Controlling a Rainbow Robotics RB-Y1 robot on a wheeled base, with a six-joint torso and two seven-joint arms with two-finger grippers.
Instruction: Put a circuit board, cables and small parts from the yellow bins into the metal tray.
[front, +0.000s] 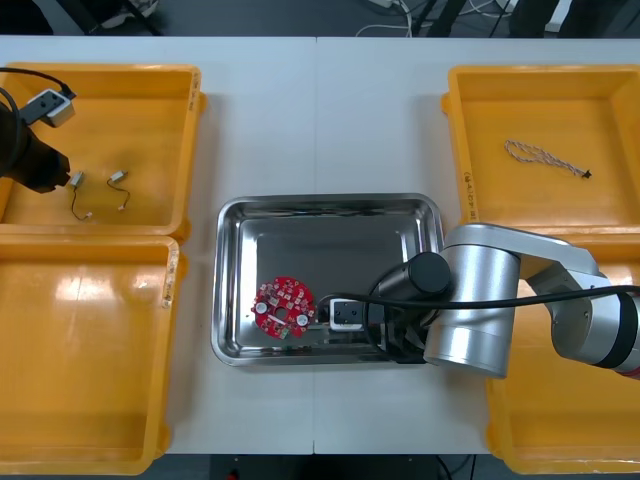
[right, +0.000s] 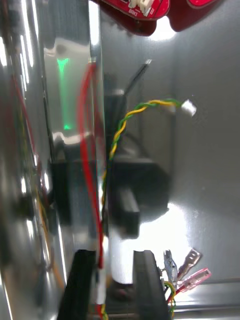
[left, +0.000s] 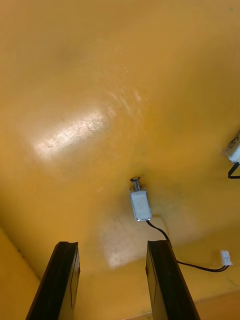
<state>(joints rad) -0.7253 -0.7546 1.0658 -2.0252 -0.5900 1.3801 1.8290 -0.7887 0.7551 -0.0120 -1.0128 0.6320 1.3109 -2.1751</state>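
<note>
In the metal tray (front: 330, 203) lies a round red circuit board (front: 283, 305), whose edge (right: 135, 9) shows past my right fingers. My right gripper (front: 336, 318) is low inside the tray, right of the board. The right wrist view has this gripper (right: 114, 252) open by a narrow gap, and the green and yellow cable (right: 89, 165) runs up from beside one finger, its white plug (right: 188, 107) on the tray floor. My left gripper (front: 45, 168) hangs over the far left bin (front: 150, 85). That gripper (left: 112, 244) is open, with a small metal part (left: 140, 205) just beyond its fingertips.
A second small metal part (front: 118, 178) with a black lead lies near the first (front: 75, 181). A twisted cable (front: 545, 157) rests in the far right bin (front: 540, 90). The near left bin (front: 90, 350) shows bare floor. My right arm covers part of the near right bin (front: 560, 445).
</note>
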